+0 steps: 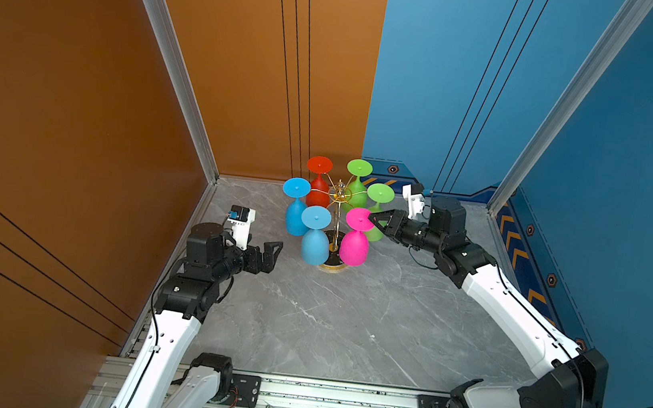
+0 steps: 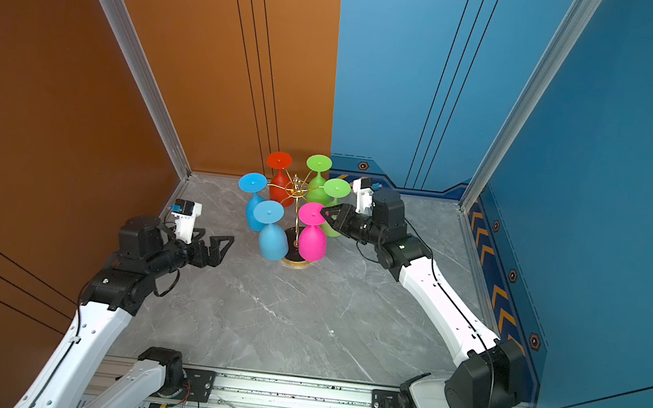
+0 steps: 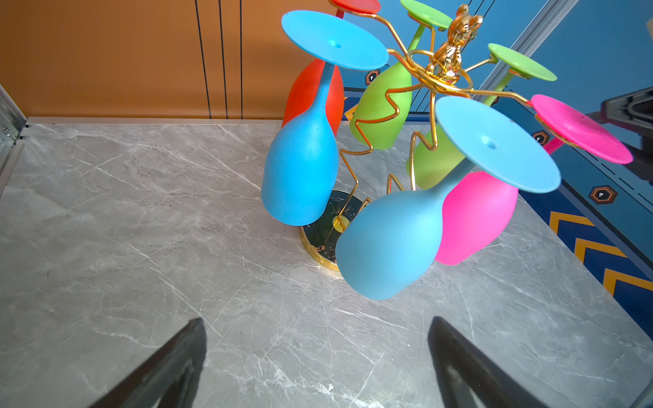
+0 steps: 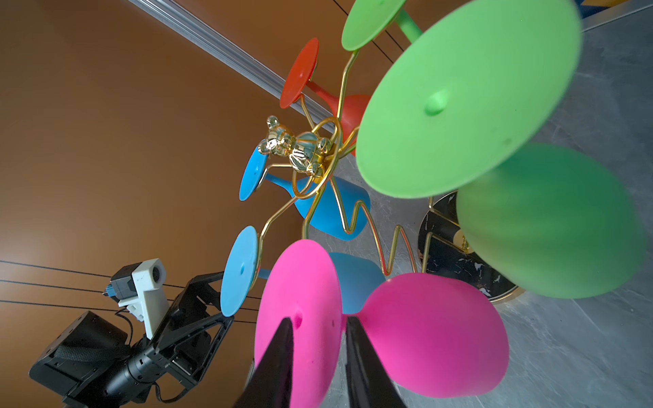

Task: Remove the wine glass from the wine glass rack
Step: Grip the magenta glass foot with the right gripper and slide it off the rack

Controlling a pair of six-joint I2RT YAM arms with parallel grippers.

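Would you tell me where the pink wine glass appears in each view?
Top view: pink wine glass, centre, front-right of the wine glass rack.
Top view: pink wine glass, centre too.
Left wrist: pink wine glass behind the nearer blue glass.
Right wrist: pink wine glass, foot between fingers of the right gripper.
Shared landmark: gold bear atop the rack.

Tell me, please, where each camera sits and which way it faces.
Both top views: high behind the arms, looking down on the gold wire wine glass rack; both arms show.
Left wrist: low, facing the rack; open left gripper tips show.
Right wrist: beside the rack; right gripper at the pink wine glass.
Shared: rack, pink glass.
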